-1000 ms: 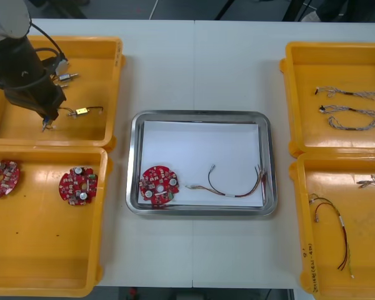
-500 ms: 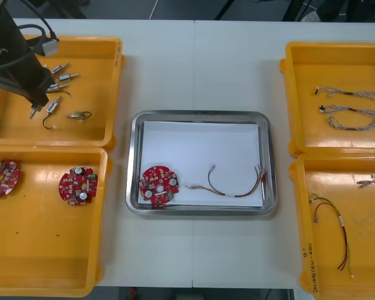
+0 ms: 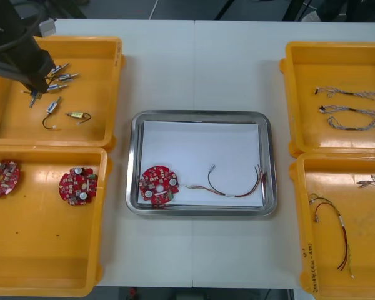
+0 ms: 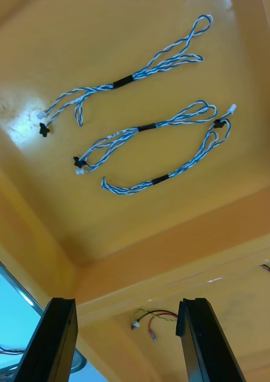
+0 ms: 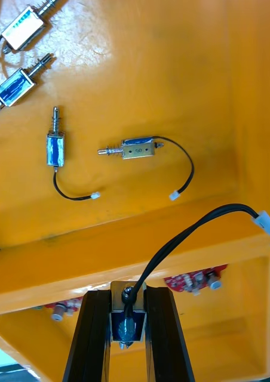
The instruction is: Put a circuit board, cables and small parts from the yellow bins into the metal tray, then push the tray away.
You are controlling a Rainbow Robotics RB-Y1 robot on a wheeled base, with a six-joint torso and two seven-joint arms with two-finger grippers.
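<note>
Now that the left pincer [image 5: 126, 298], clamped on a small metal part [image 5: 124, 327], has lifted off the far-left yellow bin [image 3: 97, 75], the metal tray [image 3: 132, 162] on the worktop [image 3: 194, 75], holding a circuit board [image 3: 159, 184] and red and yellow cable [image 3: 228, 184], awaits it; the right pincer [image 4: 126, 304] hangs open over twisted blue and white cables [image 4: 153, 128].

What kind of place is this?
Probably an electronics kitting bench. The yellow bins hold sorted circuit boards, cables and small metal parts; the metal tray holds one board and one cable; the left gripper grips a metal part; the right gripper hangs open over blue and white cables.
</note>
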